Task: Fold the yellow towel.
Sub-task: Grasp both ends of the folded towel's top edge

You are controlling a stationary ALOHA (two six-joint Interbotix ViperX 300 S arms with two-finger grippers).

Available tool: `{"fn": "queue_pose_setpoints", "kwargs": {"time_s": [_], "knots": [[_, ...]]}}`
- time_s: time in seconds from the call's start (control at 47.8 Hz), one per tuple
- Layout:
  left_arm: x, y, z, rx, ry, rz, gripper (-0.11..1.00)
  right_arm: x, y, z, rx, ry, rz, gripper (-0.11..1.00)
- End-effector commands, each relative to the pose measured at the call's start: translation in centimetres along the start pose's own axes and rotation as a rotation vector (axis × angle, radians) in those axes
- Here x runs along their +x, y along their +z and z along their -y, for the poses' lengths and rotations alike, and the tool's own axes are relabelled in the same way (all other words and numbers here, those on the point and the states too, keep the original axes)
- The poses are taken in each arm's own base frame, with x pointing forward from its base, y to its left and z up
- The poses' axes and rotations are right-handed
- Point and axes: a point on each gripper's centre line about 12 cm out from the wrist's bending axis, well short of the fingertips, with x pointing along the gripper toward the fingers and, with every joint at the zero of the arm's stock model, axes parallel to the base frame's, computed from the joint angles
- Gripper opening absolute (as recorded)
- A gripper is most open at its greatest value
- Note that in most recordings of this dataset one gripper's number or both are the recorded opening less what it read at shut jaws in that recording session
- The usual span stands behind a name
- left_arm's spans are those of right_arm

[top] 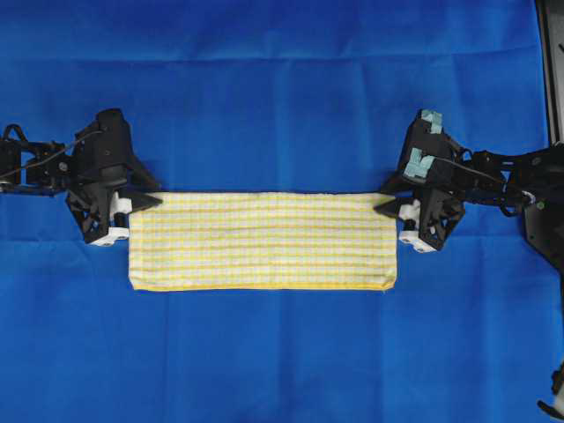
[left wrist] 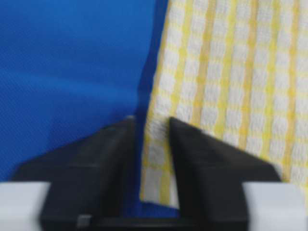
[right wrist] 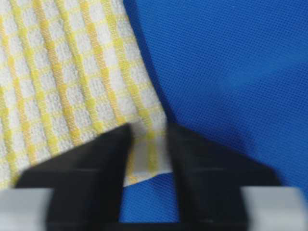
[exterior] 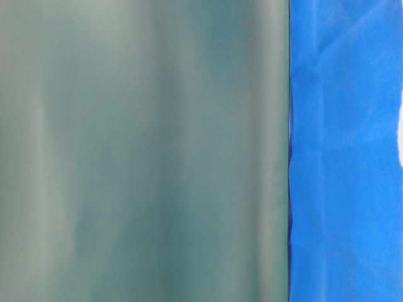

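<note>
Lying flat as a long band on the blue cloth (top: 282, 79) over the counter, the yellow towel (top: 262, 241) is at the corner-gripping step. The left hand (left wrist: 150, 132) and right hand (right wrist: 149, 137) are each at a far corner, jaws still partly open. Next, I judge, both must close, lift together and carry that edge over evenly.

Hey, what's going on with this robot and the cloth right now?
Two robot arms are folding a yellow towel that lies as a long strip on a blue cloth. The left gripper is partly open at the towel's top left corner, and the right gripper at its top right corner. The towel lies flat, not lifted yet.
</note>
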Motion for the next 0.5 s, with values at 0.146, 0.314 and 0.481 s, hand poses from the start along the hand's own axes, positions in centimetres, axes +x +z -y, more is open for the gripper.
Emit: {"fn": "queue_pose_setpoints", "kwargs": {"time_s": [0.146, 0.314, 0.481], "knots": [[0.3, 0.8, 0.3, 0.010, 0.000, -0.039, 0.02, -0.1, 0.6, -0.4, -0.008, 0.011, 0.021, 0.02], [0.1, 1.1, 0.3, 0.019, -0.002, -0.034, 0.02, -0.2, 0.6, -0.3, -0.005, 0.013, 0.026, 0.02], [-0.5, 2.0, 0.3, 0.015, -0.003, -0.016, 0.02, -0.9, 1.1, -0.6, -0.004, 0.031, 0.056, 0.02]]}}
